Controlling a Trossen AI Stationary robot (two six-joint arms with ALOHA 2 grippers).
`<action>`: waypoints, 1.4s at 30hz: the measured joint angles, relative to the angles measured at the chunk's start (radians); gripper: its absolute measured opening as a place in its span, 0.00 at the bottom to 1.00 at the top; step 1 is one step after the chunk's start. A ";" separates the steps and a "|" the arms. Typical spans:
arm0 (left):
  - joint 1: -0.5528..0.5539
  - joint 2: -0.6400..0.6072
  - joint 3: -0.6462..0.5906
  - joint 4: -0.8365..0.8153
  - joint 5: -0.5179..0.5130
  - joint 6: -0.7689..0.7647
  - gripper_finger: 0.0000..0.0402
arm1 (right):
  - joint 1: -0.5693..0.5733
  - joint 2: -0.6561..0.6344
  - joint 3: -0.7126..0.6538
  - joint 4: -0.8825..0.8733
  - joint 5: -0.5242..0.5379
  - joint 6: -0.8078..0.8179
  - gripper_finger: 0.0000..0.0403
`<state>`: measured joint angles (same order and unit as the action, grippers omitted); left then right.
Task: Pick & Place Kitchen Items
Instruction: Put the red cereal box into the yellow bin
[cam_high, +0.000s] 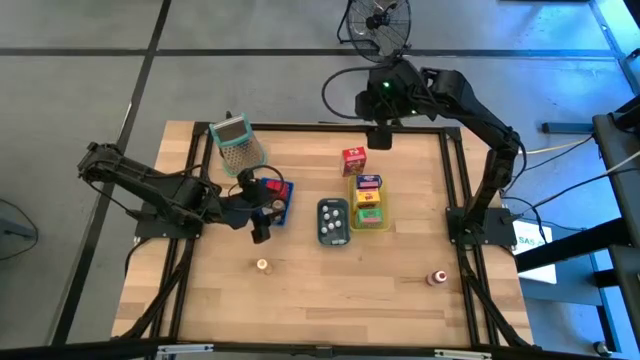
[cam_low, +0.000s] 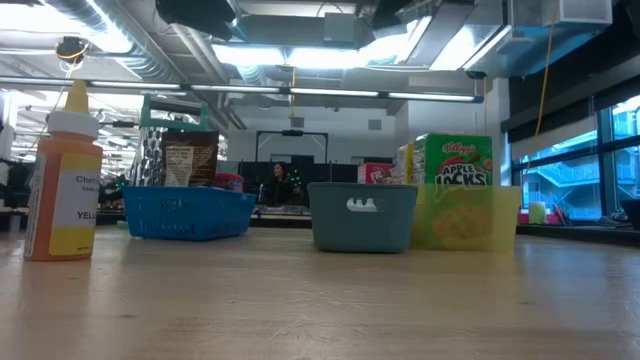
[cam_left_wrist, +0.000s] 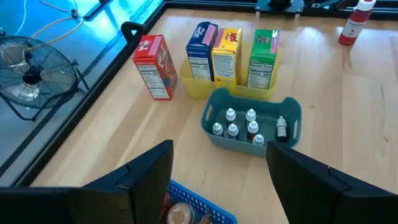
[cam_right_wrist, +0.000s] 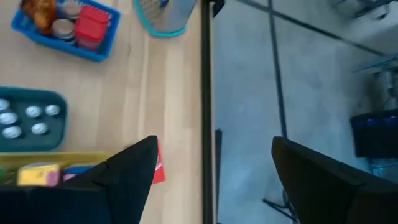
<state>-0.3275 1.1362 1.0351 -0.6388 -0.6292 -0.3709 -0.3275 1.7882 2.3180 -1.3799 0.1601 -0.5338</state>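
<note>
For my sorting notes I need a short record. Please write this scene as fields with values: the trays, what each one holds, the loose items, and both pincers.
yellow tray: three upright cartons, blue-purple, yellow, green
grey-blue tray: small white-capped bottles
blue mesh tray: red piece and round pieces
red carton: upright on the table, outside the yellow tray
red-capped bottle: loose, near the table's right edge
small yellow-capped bottle: loose, front left
green-rimmed metal grater: back left
left pincer: open, empty, beside the blue mesh tray
right pincer: open, empty, over the table's back edge

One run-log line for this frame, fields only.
left gripper: open, empty, by blue tray | right gripper: open, empty, at far edge | red carton: outside yellow tray
</note>
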 joint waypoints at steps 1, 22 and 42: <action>0.000 0.000 0.000 0.000 0.000 0.004 0.63 | 0.000 0.000 0.000 0.012 0.002 -0.003 0.79; -0.001 0.000 0.000 -0.009 0.002 0.045 0.63 | -0.024 0.073 0.001 -0.049 0.028 -0.094 0.79; -0.008 0.000 0.000 -0.068 0.003 0.017 0.63 | -0.098 0.181 -0.321 -0.041 -0.057 -0.065 0.79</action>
<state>-0.3351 1.1362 1.0351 -0.7071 -0.6262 -0.3534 -0.4252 1.9694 1.9967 -1.4207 0.1033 -0.5990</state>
